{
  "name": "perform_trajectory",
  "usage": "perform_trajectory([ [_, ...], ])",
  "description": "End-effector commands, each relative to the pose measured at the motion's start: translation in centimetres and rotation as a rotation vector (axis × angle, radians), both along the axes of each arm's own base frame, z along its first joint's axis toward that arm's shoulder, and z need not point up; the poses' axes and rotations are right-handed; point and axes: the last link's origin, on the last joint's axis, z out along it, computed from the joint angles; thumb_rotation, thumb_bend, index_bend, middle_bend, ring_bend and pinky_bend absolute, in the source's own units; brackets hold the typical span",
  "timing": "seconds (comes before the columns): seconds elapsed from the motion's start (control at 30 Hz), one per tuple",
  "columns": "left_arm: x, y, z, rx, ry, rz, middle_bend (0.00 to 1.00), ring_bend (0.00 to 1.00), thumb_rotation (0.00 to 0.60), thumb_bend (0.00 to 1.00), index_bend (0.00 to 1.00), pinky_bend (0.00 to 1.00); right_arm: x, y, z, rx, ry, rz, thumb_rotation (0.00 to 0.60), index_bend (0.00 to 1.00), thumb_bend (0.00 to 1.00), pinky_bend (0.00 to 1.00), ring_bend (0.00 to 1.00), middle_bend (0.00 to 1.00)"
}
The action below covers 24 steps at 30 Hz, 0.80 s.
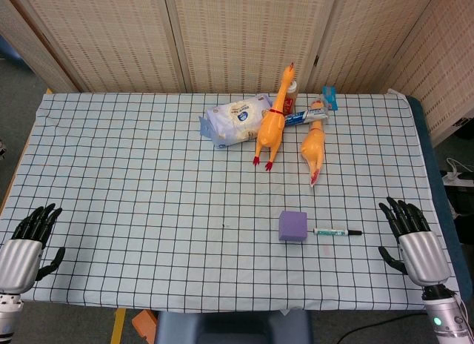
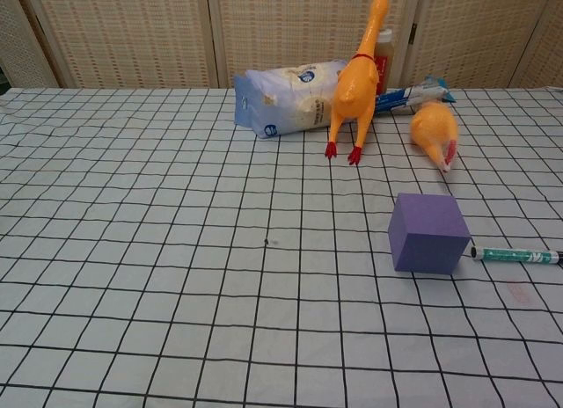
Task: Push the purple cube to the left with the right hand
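The purple cube (image 1: 292,226) (image 2: 427,233) sits on the checked tablecloth, right of centre and near the front. My right hand (image 1: 411,242) hovers over the front right corner of the table, well to the right of the cube, fingers spread and holding nothing. My left hand (image 1: 28,240) hovers over the front left corner, fingers apart and empty. Neither hand shows in the chest view.
A marker pen (image 1: 337,231) (image 2: 517,256) lies just right of the cube. At the back stand two rubber chickens (image 1: 271,129) (image 1: 313,148), a wipes pack (image 1: 233,119), a toothpaste tube (image 1: 305,117) and a bottle (image 1: 292,94). The table edge (image 1: 437,203) runs along the right.
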Motion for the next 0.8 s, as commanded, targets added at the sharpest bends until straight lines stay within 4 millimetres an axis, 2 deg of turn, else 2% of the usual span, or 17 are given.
perform_trajectory([
  [0.03, 0.0, 0.0, 0.0, 0.005, 0.003, -0.001, 0.0, 0.0, 0.6, 0.41, 0.0, 0.14, 0.0, -0.1, -0.1, 0.001, 0.005, -0.004, 0.6, 0.0, 0.18, 0.09, 0.0, 0.0],
  [0.17, 0.0, 0.3, -0.1, -0.003, -0.004, 0.009, 0.0, 0.0, 0.6, 0.41, 0.0, 0.14, -0.2, -0.3, -0.5, 0.002, 0.024, -0.011, 0.6, 0.0, 0.18, 0.09, 0.0, 0.0],
  [0.33, -0.1, 0.7, 0.0, -0.013, -0.021, 0.025, 0.0, 0.0, 0.6, 0.41, 0.0, 0.14, 0.0, -1.3, -2.4, 0.018, 0.036, -0.02, 0.6, 0.01, 0.18, 0.09, 0.0, 0.01],
  [0.63, -0.1, 1.1, -0.1, -0.06, -0.048, 0.03, 0.0, 0.0, 0.6, 0.41, 0.0, 0.14, 1.2, -4.9, -7.4, 0.12, 0.16, -0.039, 0.6, 0.33, 0.18, 0.11, 0.02, 0.26],
  [0.8, -0.1, 1.0, 0.1, -0.07, -0.061, 0.031, 0.0, 0.0, 0.6, 0.41, 0.0, 0.14, 1.9, -5.8, -9.6, 0.147, 0.19, -0.04, 0.6, 0.4, 0.18, 0.12, 0.05, 0.29],
])
